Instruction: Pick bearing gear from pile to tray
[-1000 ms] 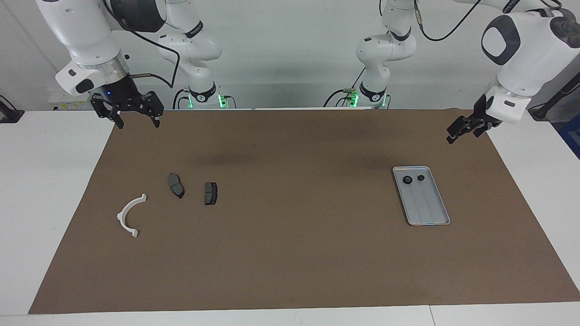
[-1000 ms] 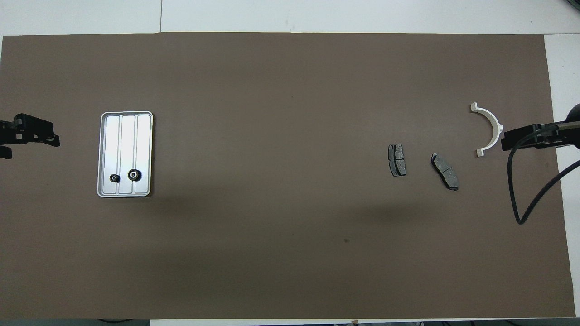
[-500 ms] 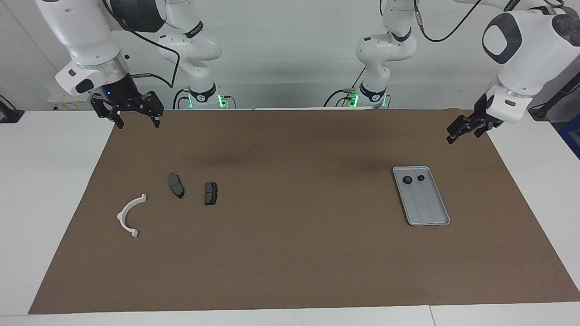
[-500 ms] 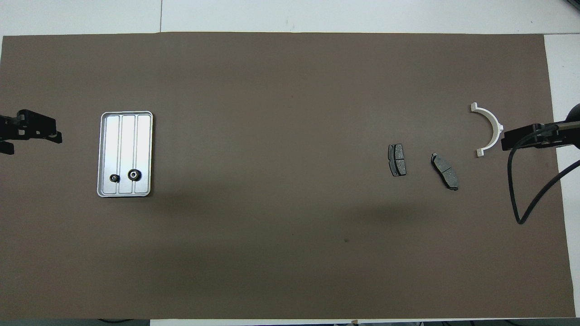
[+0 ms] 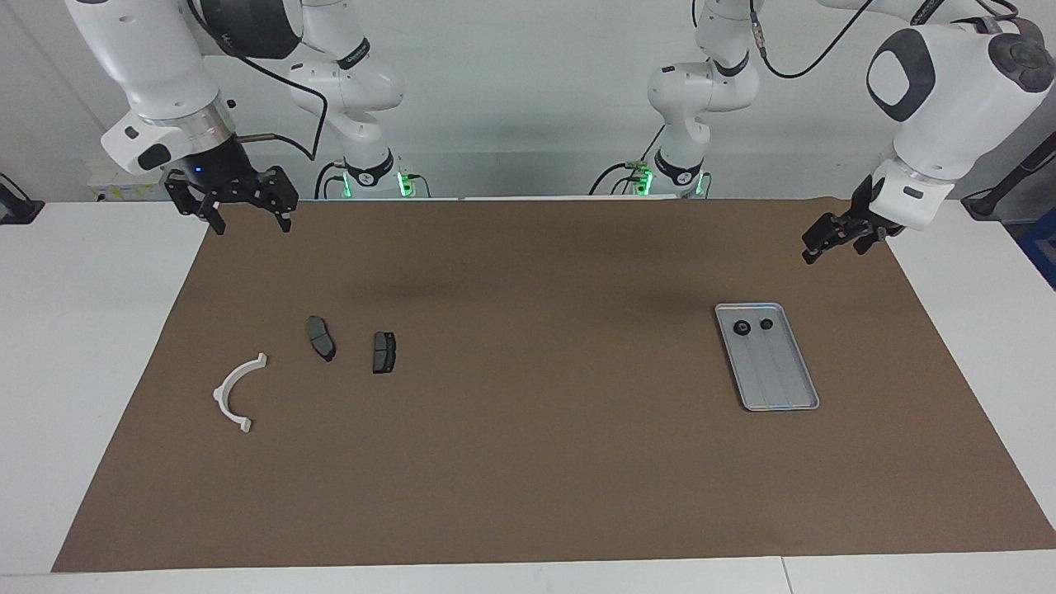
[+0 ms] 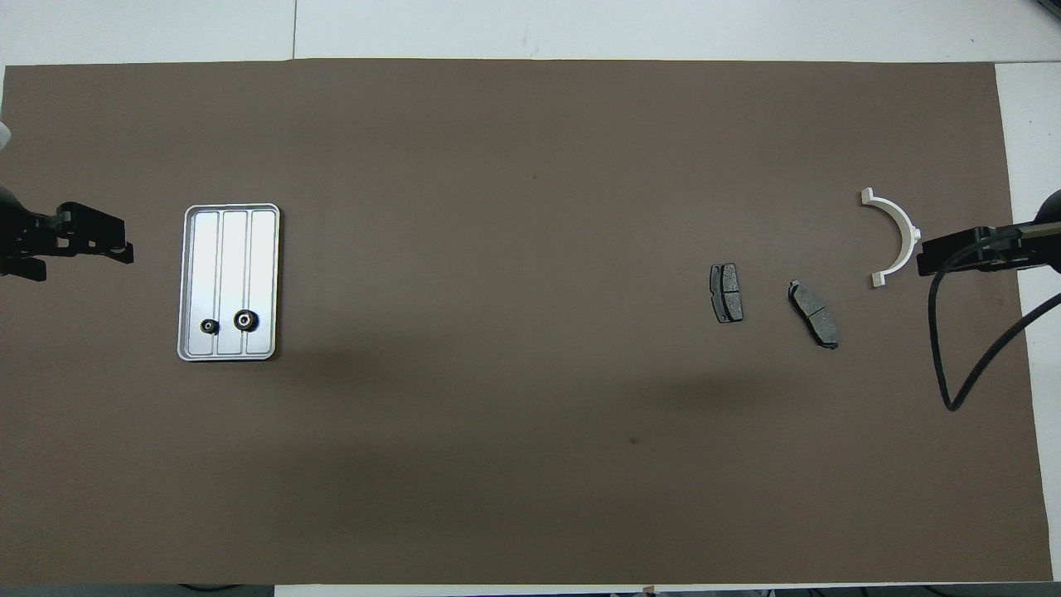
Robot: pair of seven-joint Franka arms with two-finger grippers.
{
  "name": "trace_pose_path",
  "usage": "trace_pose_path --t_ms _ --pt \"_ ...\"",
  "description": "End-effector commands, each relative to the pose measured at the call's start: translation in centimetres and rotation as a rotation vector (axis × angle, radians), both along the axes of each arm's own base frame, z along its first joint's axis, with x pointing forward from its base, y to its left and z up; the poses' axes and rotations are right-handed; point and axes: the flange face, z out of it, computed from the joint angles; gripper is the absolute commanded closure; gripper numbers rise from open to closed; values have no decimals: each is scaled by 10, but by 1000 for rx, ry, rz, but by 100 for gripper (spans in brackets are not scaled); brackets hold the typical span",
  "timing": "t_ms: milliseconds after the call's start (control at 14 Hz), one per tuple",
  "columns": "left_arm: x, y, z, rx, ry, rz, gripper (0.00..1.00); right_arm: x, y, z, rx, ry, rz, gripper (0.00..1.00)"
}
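Overall, a brown mat (image 5: 528,412) covers the white table (image 5: 82,346) before a pale wall. No writing is legible. Toward the left arm's edge, the tray (image 5: 784,388) holds two black gears (image 5: 742,328). Both empty grippers hang spread: left gripper (image 5: 829,241) near that edge, right gripper (image 5: 247,219) near the opposite edge. The pile (image 5: 322,338) lies near the right arm's edge.

One camera looked from high across the table toward the robots; another looked steeply down from above them. Both covered the brown mat (image 5: 528,388) (image 6: 514,332).
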Motion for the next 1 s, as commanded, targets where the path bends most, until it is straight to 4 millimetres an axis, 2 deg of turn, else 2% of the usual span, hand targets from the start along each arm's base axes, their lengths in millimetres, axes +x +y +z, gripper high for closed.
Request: trace_pose_path --t_ms 0,143,429,714,929 --pt "-7 3 9 -2 -7 -3 0 0 0 -1 21 -18 -19 0" --pt "-15 2 16 -4 -1 -3 0 0 0 -1 21 -18 -19 0" --pt "-25 -2 16 -6 20 -13 0 0 0 -2 21 -17 -19 0" --pt "-20 6 17 -5 -24 0 0 0 -2 -1 21 -18 -17 0" --pt "-17 -2 19 -1 -38 -11 0 0 -1 -1 21 -18 -17 0"
